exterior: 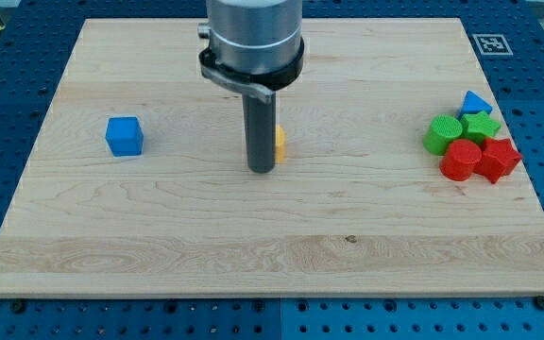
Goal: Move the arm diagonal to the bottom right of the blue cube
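The blue cube (124, 136) sits on the wooden board (159, 246) at the view's left. My tip (261, 170) rests on the board near the middle, well to the right of the blue cube and slightly below its level. A yellow block (280, 143) shows only as a sliver just behind the rod on its right side; its shape is hidden.
A cluster sits at the view's right edge: a blue triangular block (475, 102), a green star block (481, 126), a green cylinder (441, 134), a red cylinder (460, 159) and a red star block (499, 159). A fiducial marker (490, 43) is at the top right corner.
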